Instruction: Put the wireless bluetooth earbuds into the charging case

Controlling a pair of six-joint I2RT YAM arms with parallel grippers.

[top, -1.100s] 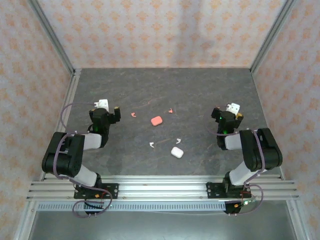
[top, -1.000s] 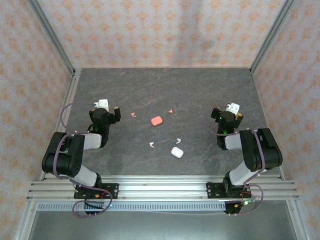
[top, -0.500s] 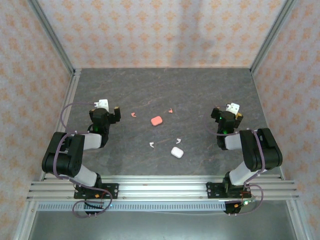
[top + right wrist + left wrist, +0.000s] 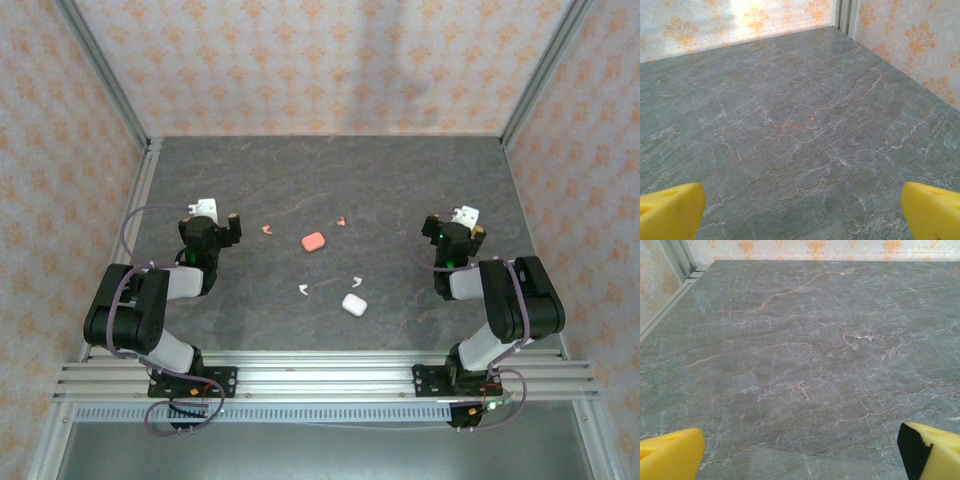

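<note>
The left gripper (image 4: 218, 216), well left of the coral-pink pebble-shaped charging case (image 4: 313, 241), has its yellow-padded jaws spread wide and empty; its wrist view shows bare grey veined stone tabletop (image 4: 805, 340) between them. The top view adds one tiny coral-pink earbud (image 4: 267, 229) left of that case, a white earbud (image 4: 303, 290) nearer than it, a second coral-pink earbud (image 4: 342, 221) just right, a second white earbud (image 4: 355, 281) and a white pebble-shaped case (image 4: 352, 304) nearer-right. The right gripper (image 4: 455, 222), well right, is likewise wide and empty

smooth veined stone-look table (image 4: 400, 180)
</note>
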